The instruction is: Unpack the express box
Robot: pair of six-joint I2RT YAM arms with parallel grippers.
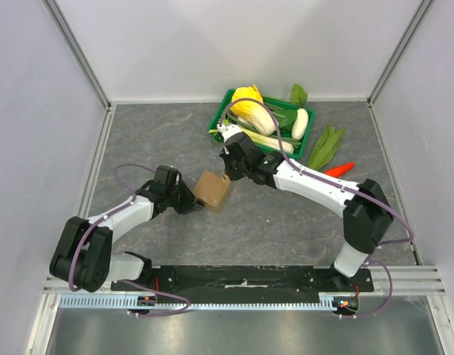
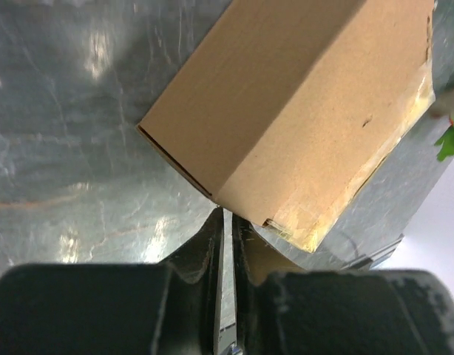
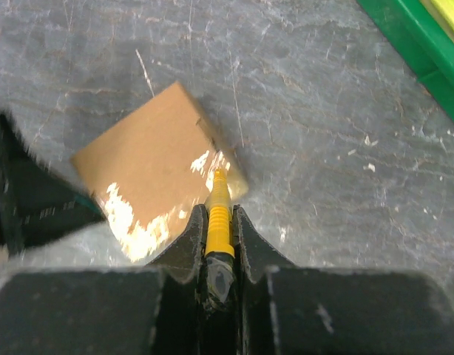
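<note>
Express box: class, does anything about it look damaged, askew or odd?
Yes. The express box sits skewed, and the clear tape along its edge looks ragged and peeling. The right gripper holds a yellow tool against it.

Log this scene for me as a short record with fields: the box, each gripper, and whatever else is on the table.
express box: brown cardboard, closed, between the two grippers
right gripper: shut on a yellow tool, its tip on the box's taped face
left gripper: jaws shut to a slit at a box corner; pinch unclear
green crate: behind the box, holds vegetables
loose: leafy greens and an orange-red vegetable right of the crate
</note>
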